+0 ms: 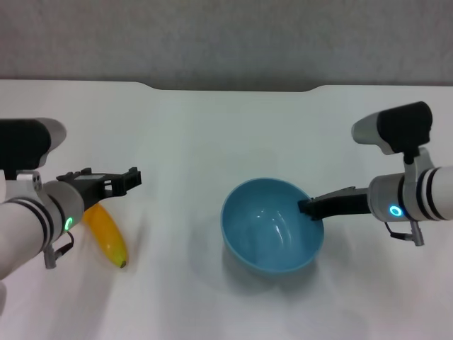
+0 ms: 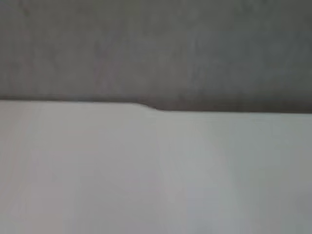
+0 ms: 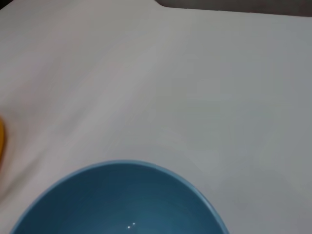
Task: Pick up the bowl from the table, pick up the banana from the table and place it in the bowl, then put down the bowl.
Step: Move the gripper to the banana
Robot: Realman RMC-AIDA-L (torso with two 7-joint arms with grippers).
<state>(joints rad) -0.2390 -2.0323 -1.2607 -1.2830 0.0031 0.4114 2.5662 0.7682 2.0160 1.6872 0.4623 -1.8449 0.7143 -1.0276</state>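
My right gripper has its dark fingers at the rim of the bowl, on the side nearest my right arm. The tips seem to straddle the wall there, one over the inside, but I cannot tell whether they are clamped on it or only resting against it. The bowl stands on the table, upright and empty. In my right wrist view its far rim arcs across the near part of the picture, with bare white beyond.

The banana lies well apart from the bowl, on the side away from my right arm and toward my left. Its long axis runs roughly from far to near, slanting a little toward the bowl at its near end, where the dark tip sits. My left gripper is just beyond the banana's far end, pointing toward the bowl's side of the table, fingers spread with nothing between them. My left arm covers the banana's far end.

So the left is plainly the nearer arm for the banana. As I judge it, the gripper must come back and down across the fruit's short axis. The bowl is not yet lifted.
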